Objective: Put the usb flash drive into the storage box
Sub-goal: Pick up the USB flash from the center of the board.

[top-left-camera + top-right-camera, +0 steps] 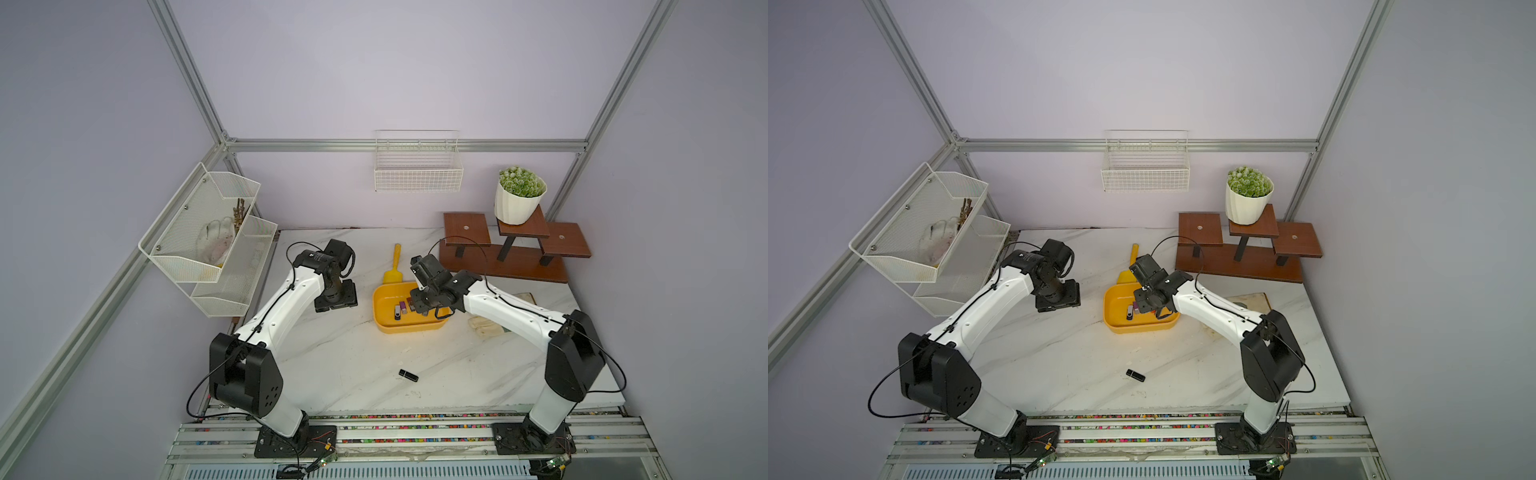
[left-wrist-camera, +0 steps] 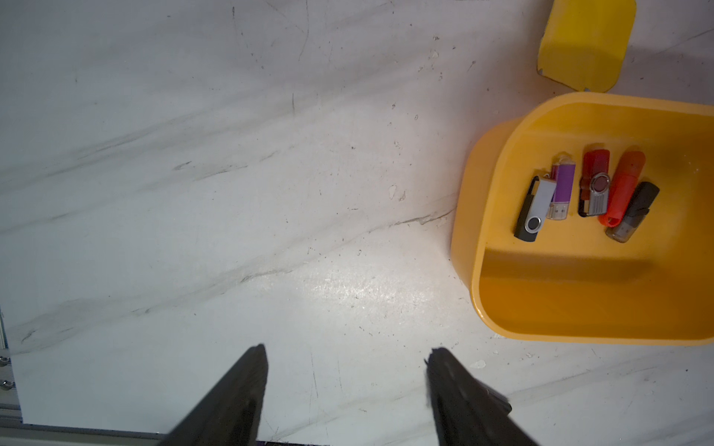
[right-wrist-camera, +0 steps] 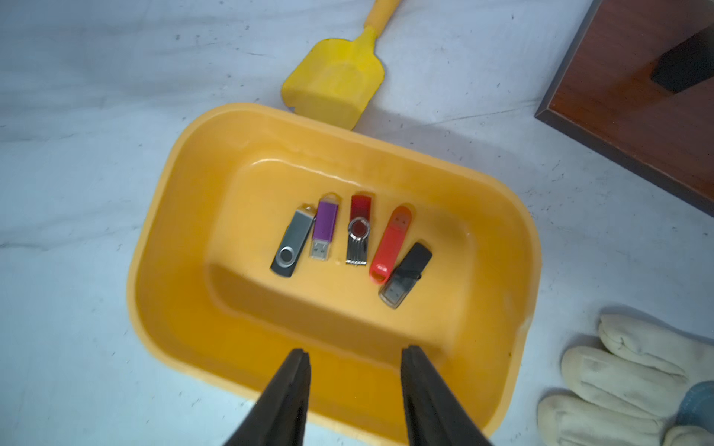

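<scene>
Hovering above storage box point(image 3: 174, 278) edge, right fingers point(image 3: 286, 397) (parted).

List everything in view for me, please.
storage box: one, yellow, mid-table
flash drives in box: five; black-silver, purple, dark red, red, black; its floor
loose flash drive: one, black, table near front edge
scoop: one, yellow, behind the box
glove: count unclear, off-white, right of the box
stepped stand: one, brown, back right
potted plant: one, green, white pot, on stand
wire basket: one, white, back wall
mesh rack: one, white, left wall
left gripper: one, black, open over bare table
right gripper: one, black, open over the box
</scene>
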`<state>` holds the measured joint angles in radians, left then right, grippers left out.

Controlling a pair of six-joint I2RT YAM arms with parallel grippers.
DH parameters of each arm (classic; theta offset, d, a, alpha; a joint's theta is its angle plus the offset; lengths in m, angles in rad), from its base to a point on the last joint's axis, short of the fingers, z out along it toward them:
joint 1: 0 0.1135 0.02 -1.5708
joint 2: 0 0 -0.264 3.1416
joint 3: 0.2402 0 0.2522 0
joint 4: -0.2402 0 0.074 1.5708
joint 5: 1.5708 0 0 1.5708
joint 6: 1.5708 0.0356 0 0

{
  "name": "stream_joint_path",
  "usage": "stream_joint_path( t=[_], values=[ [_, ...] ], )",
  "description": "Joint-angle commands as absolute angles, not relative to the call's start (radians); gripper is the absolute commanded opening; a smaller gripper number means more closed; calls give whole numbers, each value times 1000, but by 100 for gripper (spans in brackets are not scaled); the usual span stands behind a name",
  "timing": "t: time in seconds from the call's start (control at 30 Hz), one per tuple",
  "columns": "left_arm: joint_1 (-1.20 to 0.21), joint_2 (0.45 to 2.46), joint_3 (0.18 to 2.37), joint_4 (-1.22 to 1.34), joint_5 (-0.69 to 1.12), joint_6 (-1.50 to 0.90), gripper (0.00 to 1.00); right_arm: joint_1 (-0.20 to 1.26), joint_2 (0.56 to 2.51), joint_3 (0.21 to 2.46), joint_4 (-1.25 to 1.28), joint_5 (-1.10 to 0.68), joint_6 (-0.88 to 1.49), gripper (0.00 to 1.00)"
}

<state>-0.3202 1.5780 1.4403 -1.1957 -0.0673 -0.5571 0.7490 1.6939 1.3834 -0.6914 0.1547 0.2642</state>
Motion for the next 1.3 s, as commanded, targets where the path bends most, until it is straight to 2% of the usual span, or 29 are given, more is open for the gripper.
stream_joint_path(
  t=[0.0, 0.27, 0.6, 1.07, 1.27],
  values=[
    [-305, 1560, 1447, -1175, -79, -535, 70, 849, 1612, 1287, -762, 171, 323, 48],
    [-282, 1620, 1480, -1165, -72, -496, 70, 1052, 1468, 1054, -692, 83, 423, 54],
    [-279, 1607, 1458, -1137, -47, -504, 70, 1112, 1633, 1058, -649, 44, 364, 57],
    [-275, 1577, 1430, -1136, -53, -511, 71, 1132, 1800, 1125, -627, 63, 308, 50],
    [-267, 1572, 1422, -1138, -54, -509, 71, 1133, 1824, 1140, -649, 65, 300, 42]
  ],
)
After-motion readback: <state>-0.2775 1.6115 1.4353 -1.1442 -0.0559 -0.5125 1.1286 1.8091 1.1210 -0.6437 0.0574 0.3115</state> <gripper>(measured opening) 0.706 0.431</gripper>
